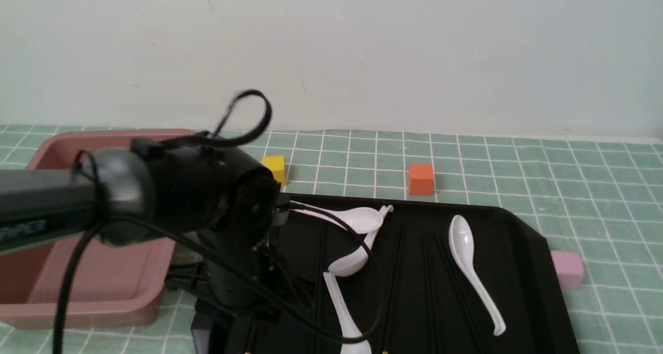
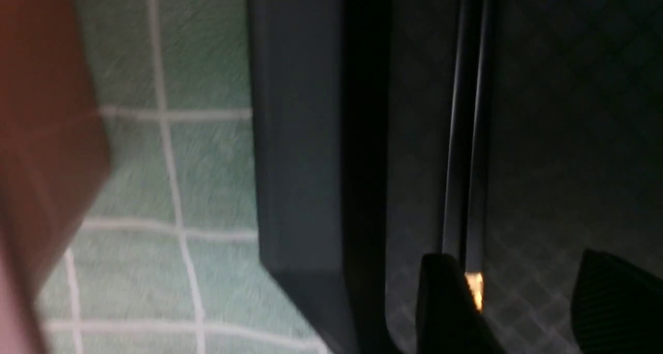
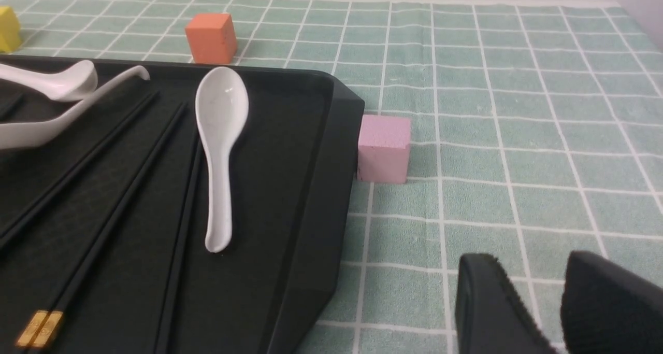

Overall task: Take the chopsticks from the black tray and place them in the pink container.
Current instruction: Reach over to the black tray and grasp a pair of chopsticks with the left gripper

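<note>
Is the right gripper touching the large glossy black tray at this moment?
Apart. The right wrist view shows the right gripper over the green checked cloth, with a strip of cloth visible between it and the large glossy black tray.

The thick black left robot arm (image 1: pixel 41 203) comes in from 9 o'clock. Its round black wrist (image 1: pixel 207 188) bends down toward 6 o'clock. The black two-finger left gripper (image 2: pixel 528 312) points down, its fingers (image 2: pixel 445 307) wide apart. The black right gripper (image 3: pixel 557 317) is held well above the table, pointing nearly level, with only a small gap between its fingers.
</note>
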